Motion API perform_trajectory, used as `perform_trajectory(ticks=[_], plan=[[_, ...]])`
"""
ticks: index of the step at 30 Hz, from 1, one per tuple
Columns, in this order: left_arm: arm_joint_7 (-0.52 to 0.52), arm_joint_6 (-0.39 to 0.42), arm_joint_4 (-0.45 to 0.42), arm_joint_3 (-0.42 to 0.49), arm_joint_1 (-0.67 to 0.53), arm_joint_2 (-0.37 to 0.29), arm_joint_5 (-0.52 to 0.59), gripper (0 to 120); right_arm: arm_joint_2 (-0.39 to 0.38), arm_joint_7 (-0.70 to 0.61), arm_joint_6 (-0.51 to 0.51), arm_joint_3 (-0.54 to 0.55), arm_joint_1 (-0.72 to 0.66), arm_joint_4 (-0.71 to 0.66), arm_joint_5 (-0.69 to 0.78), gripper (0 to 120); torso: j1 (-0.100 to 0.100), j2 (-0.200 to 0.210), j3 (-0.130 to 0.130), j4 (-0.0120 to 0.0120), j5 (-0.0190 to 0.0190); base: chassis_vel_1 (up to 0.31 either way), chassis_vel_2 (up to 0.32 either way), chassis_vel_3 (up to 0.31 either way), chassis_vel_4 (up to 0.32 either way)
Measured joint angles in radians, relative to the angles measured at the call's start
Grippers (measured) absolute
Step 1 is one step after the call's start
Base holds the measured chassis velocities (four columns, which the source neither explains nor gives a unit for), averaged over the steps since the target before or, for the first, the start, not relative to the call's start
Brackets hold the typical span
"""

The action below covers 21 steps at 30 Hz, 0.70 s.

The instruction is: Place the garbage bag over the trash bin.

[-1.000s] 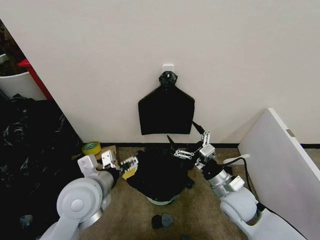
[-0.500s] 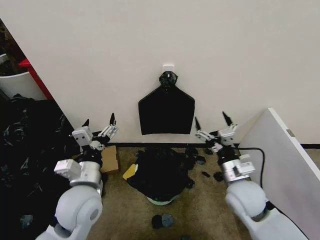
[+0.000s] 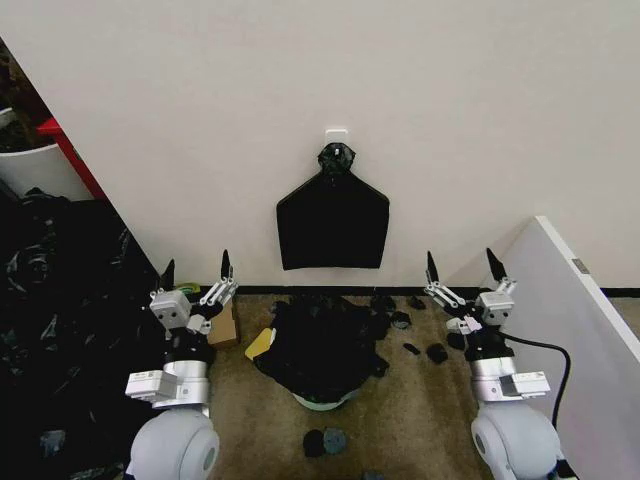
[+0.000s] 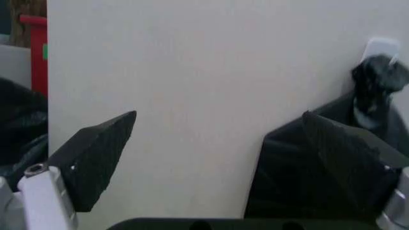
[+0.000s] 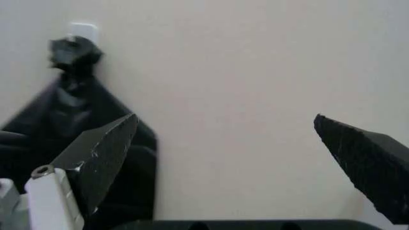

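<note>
Garbage bag [image 3: 322, 345] sits draped over the trash bin [image 3: 321, 401], crinkled black plastic covering the top and hanging down the sides; just a sliver of the pale bin shows under it. Both stand on the carpet floor [image 3: 415, 420] near the wall, right below a flat black sheet [image 3: 332, 228] knotted on a white wall hook [image 3: 336, 134]. Yellow scrap [image 3: 258, 344] touches the bag's left side. Small black bits [image 3: 428, 351] scattered on the floor to the right. Left tool [image 3: 197, 271] is raised left of the bag, fingers spread apart, holding nothing. Right tool [image 3: 461, 267] is raised on the right, fingers apart too, nothing gripped. White board [image 3: 565, 320] leans at far right; heap of black plastic [image 3: 50, 300] at far left.
</note>
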State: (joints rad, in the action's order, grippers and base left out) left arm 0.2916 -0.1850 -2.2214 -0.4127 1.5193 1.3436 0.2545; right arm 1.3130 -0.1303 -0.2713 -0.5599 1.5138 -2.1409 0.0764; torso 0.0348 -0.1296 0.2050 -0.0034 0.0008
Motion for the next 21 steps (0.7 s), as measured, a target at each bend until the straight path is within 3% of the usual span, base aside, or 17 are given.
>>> perform_trajectory(ticks=[13,21], plan=[[0.022,-0.014,-0.027,0.002,-0.01,-0.009,0.075,100,0.029,0.041,-0.026,-0.045,-0.007,-0.01,-0.021,100,0.0,0.0,0.0,0.0001,-0.0001,0.0,0.0,0.0,0.0],[0.028,-0.03,0.019,0.007,-0.023,-0.007,0.056,100,0.043,0.042,-0.007,-0.061,-0.001,-0.007,-0.013,100,0.0,0.0,0.0,0.0001,-0.0001,0.0,0.0,0.0,0.0]])
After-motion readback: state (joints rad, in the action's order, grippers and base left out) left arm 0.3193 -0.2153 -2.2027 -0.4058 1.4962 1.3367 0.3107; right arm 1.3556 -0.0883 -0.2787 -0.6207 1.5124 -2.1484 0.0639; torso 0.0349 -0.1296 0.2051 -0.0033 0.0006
